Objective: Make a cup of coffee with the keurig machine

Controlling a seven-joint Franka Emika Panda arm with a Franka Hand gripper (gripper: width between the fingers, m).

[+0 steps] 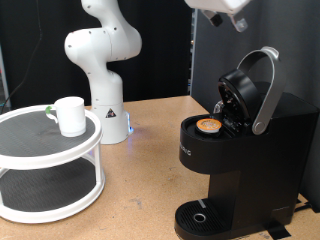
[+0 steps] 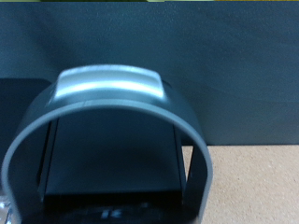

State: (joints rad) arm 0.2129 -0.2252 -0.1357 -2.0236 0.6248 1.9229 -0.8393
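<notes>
The counter (image 1: 150, 170) was a tan wooden surface. Directly on it stood the keurig machine (image 1: 240, 165) at the exterior view's right, a white two-tier round rack (image 1: 45, 165) at the left, and the white robot base (image 1: 108, 115) between them.

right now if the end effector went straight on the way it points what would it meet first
Probably the raised lid handle of the keurig machine: the wrist view looks straight at that silver-grey arch. The end effector sits at the exterior view's top, above it. Depth is unclear.
</notes>
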